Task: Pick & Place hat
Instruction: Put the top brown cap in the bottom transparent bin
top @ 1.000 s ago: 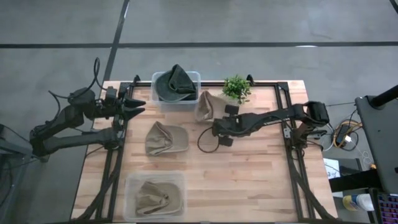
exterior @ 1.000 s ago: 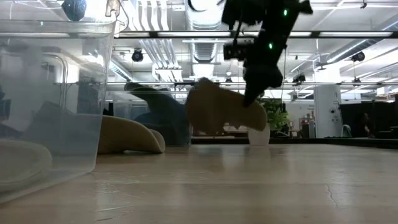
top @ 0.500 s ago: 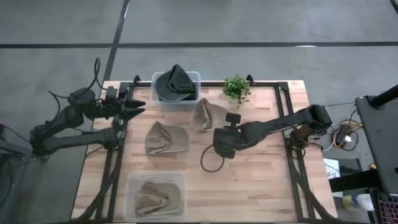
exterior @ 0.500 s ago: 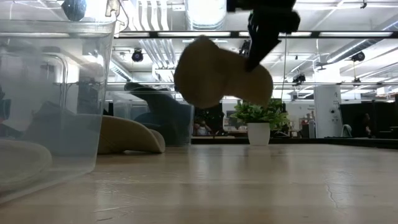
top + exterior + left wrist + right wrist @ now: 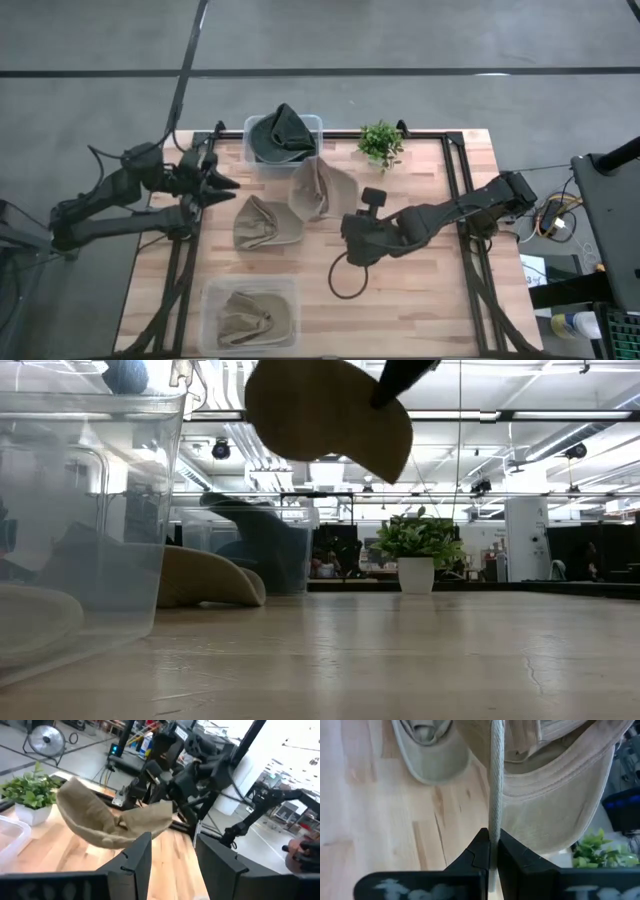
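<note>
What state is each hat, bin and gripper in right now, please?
Lifted tan fabric hat: airborne, pinched by right gripper.
Tan hat on table: lying loose.
Far clear plastic bin: holds dark hat.
Near clear bin: holds tan hat.
Left gripper: jaws open, empty.

Lifted tan hat cut off by low view's top edge.

Both arms are dark, nearly black, built of chunky jointed segments. The left arm trails thin black cables along its links. The right arm has a boxy wrist block and a black cable loop hanging beneath it.
</note>
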